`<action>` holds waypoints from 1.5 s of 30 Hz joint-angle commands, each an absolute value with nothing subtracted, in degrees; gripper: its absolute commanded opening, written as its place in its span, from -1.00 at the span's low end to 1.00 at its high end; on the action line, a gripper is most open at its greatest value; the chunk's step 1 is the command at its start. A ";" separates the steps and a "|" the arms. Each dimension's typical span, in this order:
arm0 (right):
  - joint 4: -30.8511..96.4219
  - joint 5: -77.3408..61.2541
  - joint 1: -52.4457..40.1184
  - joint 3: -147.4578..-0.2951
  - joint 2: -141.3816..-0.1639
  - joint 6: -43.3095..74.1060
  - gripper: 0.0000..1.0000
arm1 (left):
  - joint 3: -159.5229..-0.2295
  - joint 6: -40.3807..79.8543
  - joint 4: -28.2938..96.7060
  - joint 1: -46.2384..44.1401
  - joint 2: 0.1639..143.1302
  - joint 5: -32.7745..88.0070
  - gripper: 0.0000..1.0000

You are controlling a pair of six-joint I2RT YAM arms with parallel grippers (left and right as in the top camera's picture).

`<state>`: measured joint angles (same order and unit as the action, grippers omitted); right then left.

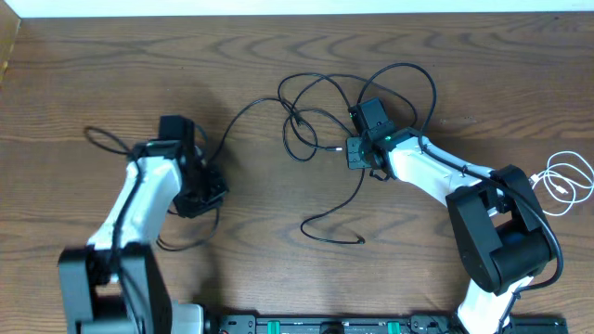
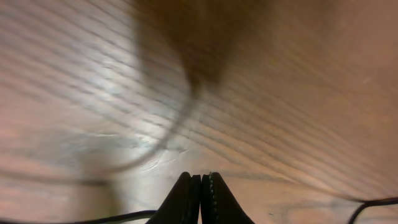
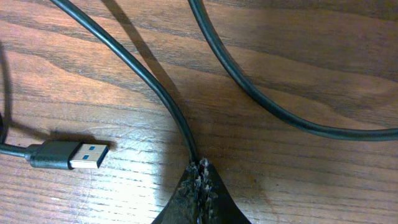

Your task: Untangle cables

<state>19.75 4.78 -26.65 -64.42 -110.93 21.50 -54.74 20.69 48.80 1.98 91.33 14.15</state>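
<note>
**Right gripper** [image 3: 200, 171]: the jaws are pressed together on a black cable [image 3: 163, 93], which enters at the very fingertips. The hold is shallow. I judge it good for a slow drag, not for a jerk.

**Just beside the right gripper, to the left in its wrist view:** a USB plug [image 3: 69, 155] lies flat on the table [image 1: 260, 278], apart from the held strand. Whether it ends the held cable cannot be told.

**Beyond the right gripper:** a second black cable [image 3: 267, 102] curves across and does not touch the held one in this view.

**Further out, on the far side of the right gripper:** the tangle of black cables [image 1: 299, 121], with several loops crossing.

**Well apart from the right gripper, across the table:** the left gripper [image 2: 201, 179] sits low over the wood with its jaws together. The view is blurred, so whether a cord is pinched cannot be told.

**Well apart on the opposite side:** a white cord [image 1: 568, 181], coiled alone and separate from the tangle.

**Recommendation:** the right gripper is keeping still, not drawing the held strand out of the loops.
- If a pull is needed, pull slowly, low along the table and away from the tangle.
- Watch that the plug does not catch a loop.
- Stop if the loops tighten rather than open.
- The left gripper would serve best by anchoring the remaining bundle.
</note>
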 commanded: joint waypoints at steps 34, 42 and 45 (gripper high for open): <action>20.51 5.45 -26.89 -62.17 -113.56 22.28 -0.93 | -73.25 23.57 49.69 0.75 95.26 9.41 0.55; 20.45 5.45 -26.89 -62.17 -113.56 22.28 -0.92 | -72.38 23.79 41.32 -1.32 96.27 9.37 0.54; 20.40 5.45 -26.89 -62.17 -113.56 22.28 -0.91 | -72.38 23.64 39.20 -2.63 98.02 9.34 0.53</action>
<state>19.42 4.75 -26.65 -64.36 -110.93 21.52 -72.82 23.35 40.07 -1.50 95.90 10.13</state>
